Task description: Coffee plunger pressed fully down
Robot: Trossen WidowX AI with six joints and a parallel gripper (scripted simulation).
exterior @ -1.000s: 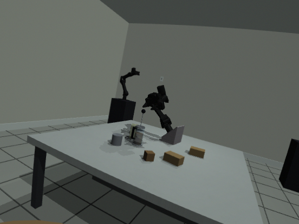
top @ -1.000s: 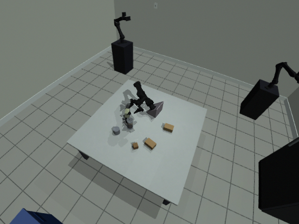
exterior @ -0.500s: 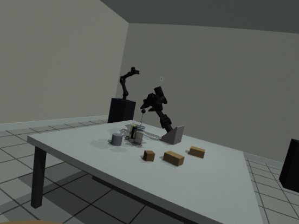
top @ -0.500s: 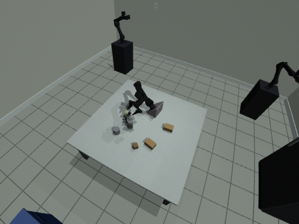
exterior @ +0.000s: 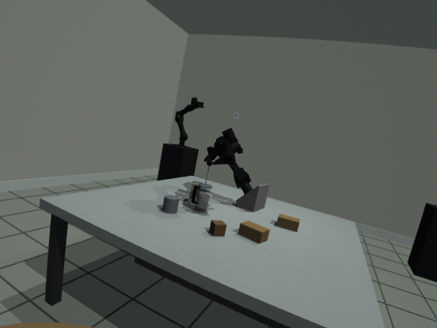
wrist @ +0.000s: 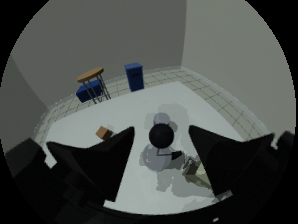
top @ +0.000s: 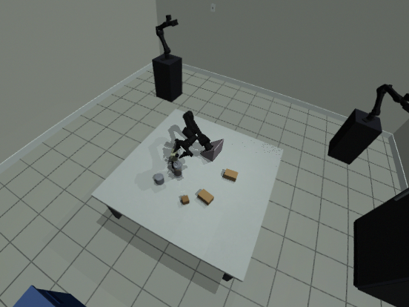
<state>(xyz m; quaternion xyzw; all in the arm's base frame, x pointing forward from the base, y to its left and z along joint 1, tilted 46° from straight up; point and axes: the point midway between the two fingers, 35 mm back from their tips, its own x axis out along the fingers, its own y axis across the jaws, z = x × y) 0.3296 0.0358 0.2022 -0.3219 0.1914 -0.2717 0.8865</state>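
Observation:
The coffee press [top: 178,171] [exterior: 202,203] [wrist: 154,159] stands upright on the white table [top: 222,230] [exterior: 309,261]. Its thin plunger rod [exterior: 207,176] stands high above the lid and carries a round black knob [exterior: 209,162] [wrist: 161,137]. My gripper [wrist: 162,129] is open, its two dark fingers on either side of the knob. The wrist view shows a gap between each finger and the knob. In the top and exterior views the gripper is at knob height, and its fingers partly merge with the knob.
A pale yellow and black object [exterior: 195,192] [wrist: 198,173] stands close beside the press. A grey cylinder [top: 158,179] [exterior: 171,204] [wrist: 161,119] is near it. A small brown cube [top: 185,199] [exterior: 218,228] [wrist: 104,133] and two tan blocks [top: 205,196] [top: 230,175] lie farther off.

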